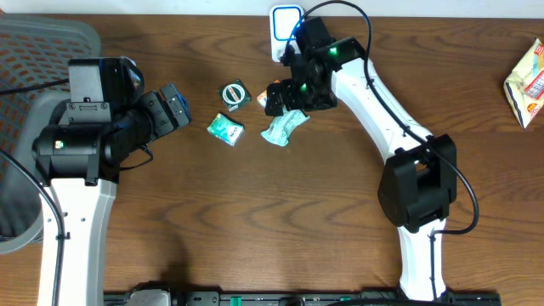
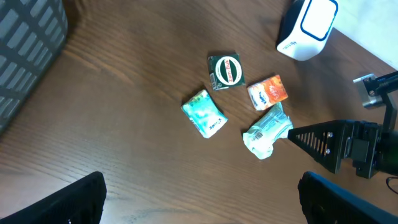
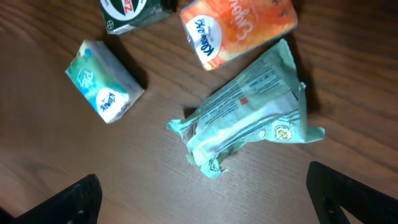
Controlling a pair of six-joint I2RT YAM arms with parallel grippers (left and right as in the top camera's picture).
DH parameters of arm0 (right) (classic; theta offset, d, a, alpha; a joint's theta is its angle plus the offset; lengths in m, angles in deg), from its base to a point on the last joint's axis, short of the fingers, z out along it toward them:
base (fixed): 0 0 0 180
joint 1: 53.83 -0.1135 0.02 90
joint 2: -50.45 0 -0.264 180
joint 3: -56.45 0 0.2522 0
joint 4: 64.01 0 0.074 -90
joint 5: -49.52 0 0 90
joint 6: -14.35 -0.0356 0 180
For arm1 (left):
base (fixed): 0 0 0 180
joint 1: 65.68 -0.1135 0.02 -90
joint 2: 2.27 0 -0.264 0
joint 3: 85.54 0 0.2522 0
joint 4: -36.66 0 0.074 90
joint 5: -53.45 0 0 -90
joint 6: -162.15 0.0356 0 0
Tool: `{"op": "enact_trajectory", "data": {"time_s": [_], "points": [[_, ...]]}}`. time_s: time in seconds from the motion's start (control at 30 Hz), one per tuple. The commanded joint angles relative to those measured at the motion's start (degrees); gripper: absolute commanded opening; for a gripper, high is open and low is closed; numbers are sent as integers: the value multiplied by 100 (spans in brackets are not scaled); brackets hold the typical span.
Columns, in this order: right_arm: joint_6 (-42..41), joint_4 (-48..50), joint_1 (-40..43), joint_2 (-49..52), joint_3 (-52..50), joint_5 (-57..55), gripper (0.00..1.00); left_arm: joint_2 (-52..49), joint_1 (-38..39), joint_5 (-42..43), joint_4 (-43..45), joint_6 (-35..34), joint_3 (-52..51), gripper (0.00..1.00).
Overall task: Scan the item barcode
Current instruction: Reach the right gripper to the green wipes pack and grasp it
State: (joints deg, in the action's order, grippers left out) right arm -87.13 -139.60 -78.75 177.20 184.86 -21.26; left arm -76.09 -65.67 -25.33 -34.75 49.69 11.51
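Several small packets lie on the wooden table. A pale green wrapper pack (image 1: 283, 127) (image 3: 249, 115) (image 2: 267, 130) lies with its printed side up. Close by are an orange tissue pack (image 3: 236, 28) (image 2: 268, 92), a dark green packet with a round label (image 1: 233, 92) (image 2: 226, 71) and a teal tissue pack (image 1: 225, 128) (image 3: 102, 87) (image 2: 204, 113). My right gripper (image 1: 285, 100) (image 3: 202, 186) hovers open just above the pale green pack, touching nothing. The left gripper (image 1: 180, 106) (image 2: 200, 186) is open and empty, left of the packets. The white and blue scanner (image 1: 286, 25) (image 2: 308, 28) stands at the far edge.
A grey mesh basket (image 1: 42, 51) (image 2: 25, 37) sits at the table's left end. At the far right edge lies a yellow snack bag (image 1: 527, 81). The right arm's fingers (image 2: 329, 143) show in the left wrist view beside the pale green pack.
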Motion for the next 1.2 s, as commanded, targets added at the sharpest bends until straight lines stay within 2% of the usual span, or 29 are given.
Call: {"op": "enact_trajectory", "data": {"time_s": [0.0,0.33,0.67,1.0,1.17], "points": [[42,-33,-15,35,-28,-50,99,-2,-26,-37,-2,37,20,98],[35,-133,-26,35,-31,-46,99,-2,-26,-37,-2,37,20,98],[42,-741,-28,37,-39,-170,99,-2,-26,-37,-2,37,20,98],[-439,-358,588,37,-39,-389,99,-2,-26,-37,-2,37,20,98],[-431,-354,710,118,-46,-433,99,-2,-26,-37,-2,37,20,98]]}}
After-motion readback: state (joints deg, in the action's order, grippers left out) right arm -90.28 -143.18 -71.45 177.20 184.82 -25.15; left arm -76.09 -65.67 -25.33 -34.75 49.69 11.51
